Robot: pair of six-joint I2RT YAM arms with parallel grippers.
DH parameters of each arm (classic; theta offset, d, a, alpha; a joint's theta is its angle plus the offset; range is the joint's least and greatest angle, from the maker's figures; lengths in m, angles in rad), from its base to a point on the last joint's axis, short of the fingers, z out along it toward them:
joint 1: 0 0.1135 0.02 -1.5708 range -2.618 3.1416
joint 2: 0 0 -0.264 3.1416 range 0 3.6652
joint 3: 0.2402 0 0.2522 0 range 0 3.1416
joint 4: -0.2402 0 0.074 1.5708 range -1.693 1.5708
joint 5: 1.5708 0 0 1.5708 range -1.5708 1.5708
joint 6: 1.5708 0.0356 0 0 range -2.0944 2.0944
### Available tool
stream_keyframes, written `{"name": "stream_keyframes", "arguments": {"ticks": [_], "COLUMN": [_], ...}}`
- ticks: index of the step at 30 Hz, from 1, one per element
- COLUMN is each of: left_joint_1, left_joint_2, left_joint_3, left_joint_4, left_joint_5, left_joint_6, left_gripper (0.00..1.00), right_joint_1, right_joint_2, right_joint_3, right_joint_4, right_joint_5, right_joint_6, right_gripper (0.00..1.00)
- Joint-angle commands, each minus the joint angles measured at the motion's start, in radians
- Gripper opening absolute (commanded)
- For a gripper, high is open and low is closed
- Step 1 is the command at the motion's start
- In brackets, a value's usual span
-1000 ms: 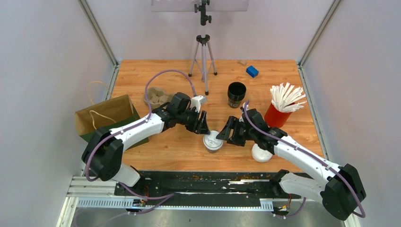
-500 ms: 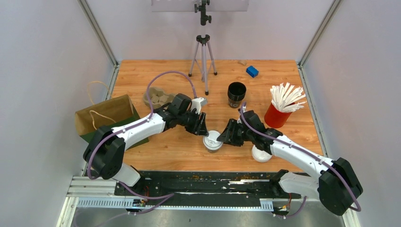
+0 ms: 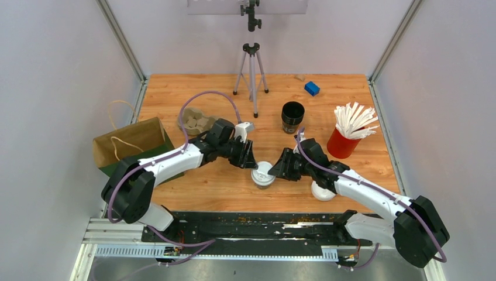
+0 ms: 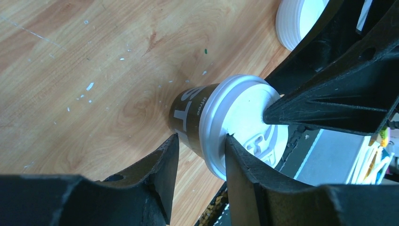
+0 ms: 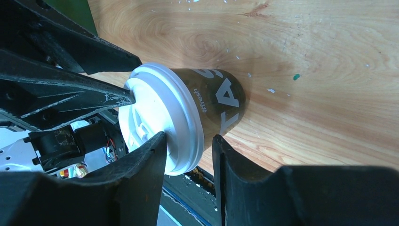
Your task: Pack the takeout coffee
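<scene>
One takeout coffee (image 3: 263, 175), a dark cup with a white lid, stands upright near the table's front edge. My left gripper (image 3: 252, 165) reaches it from the left. In the left wrist view, the left gripper (image 4: 200, 137) straddles the lid's rim. One fingertip rests on the lid top and the other stands beside the cup wall (image 4: 188, 113), a gap showing. My right gripper (image 3: 276, 171) mirrors this from the right. In the right wrist view, the right gripper (image 5: 189, 136) stands open round the rim of the cup (image 5: 221, 99). A stack of white lids (image 3: 323, 191) sits partly under the right arm.
A green paper bag (image 3: 131, 143) stands open at the left, with a cardboard cup carrier (image 3: 194, 121) behind the left arm. A black stack of lidless cups (image 3: 292, 117), a red cup of white straws (image 3: 351, 132), a tripod (image 3: 251, 70) and a blue block (image 3: 312, 88) stand farther back.
Both grippers have closed in on the lidded cup, and their jaws have narrowed round its rim. The cup has not moved.
</scene>
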Motion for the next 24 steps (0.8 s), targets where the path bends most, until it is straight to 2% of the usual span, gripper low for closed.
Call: {"name": "stream_keyframes", "arguments": {"ticks": [1, 7, 16, 24], "left_joint_1": [0.004, 0.003, 0.000, -0.004], "left_joint_2": [0.035, -0.085, -0.236, -0.290], "left_joint_3": [-0.129, -0.177, -0.279, -0.285], "left_joint_4": [-0.045, -0.011, 0.061, 0.181], "left_joint_5": [-0.096, -0.041, -0.044, -0.009], "left_joint_6": [-0.006, -0.080, -0.211, -0.283], "left_gripper": [0.45, 0.45, 0.46, 0.55], "right_joint_1": [0.004, -0.004, -0.048, -0.063], "right_joint_2": [0.009, 0.034, 0.152, 0.232], "right_joint_3": [-0.042, 0.049, 0.164, 0.240], "right_joint_4": [-0.034, -0.049, -0.054, -0.068], "right_joint_5": [0.036, 0.023, -0.105, -0.161], "right_joint_6": [-0.069, -0.234, -0.427, -0.509], "right_gripper": [0.40, 0.41, 0.49, 0.52]}}
